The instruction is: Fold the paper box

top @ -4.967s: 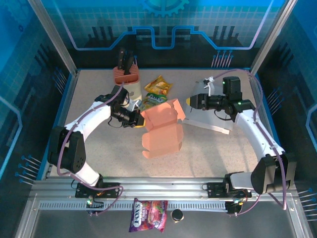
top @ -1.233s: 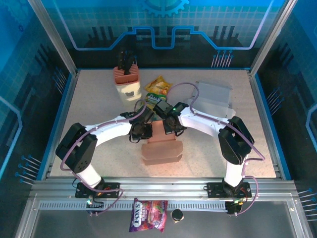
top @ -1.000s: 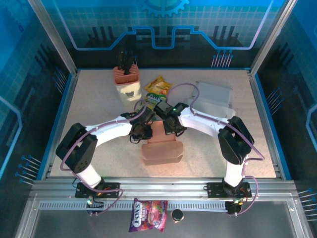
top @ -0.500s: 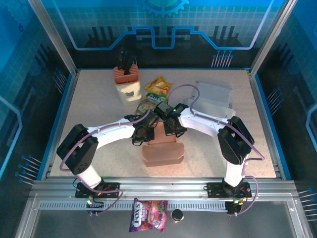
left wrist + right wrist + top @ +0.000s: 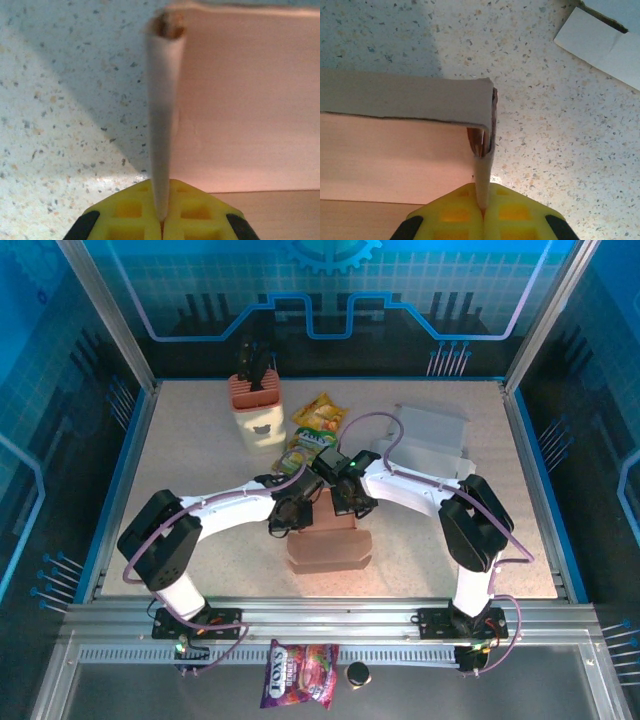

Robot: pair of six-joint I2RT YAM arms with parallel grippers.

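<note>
Top external view, left to right: a salmon-and-cream holder (image 5: 256, 405) with dark handles sticking out of it stands at the far left of the speckled table (image 5: 190, 475). Just right of it lie a few snack packets (image 5: 318, 420), yellow and green. The salmon paper box (image 5: 328, 545) sits near the middle of the table, a little toward the near side, with a panel raised along its far edge. The left arm (image 5: 230, 508) and the right arm (image 5: 410, 485) reach in from either side and meet at that far edge. A grey flat carton (image 5: 432, 438) lies on the far right of the table, well apart from the box. A candy bag (image 5: 300, 672) rests on the metal rail near the arm bases.

Left wrist view: the left pincer (image 5: 161, 220) has its yellow fingers pressed together on a thin flap (image 5: 164, 115) of the box. The flap is seen edge-on and rises straight away from the fingers. The box's pink wall fills the right side, with bare table on the left.

Right wrist view: the right pincer (image 5: 482, 207) is likewise squeezed onto a thin side flap at the box's right corner, under a folded-over panel. Bare table lies to the right, and a corner of the grey carton shows at the far right.
</note>
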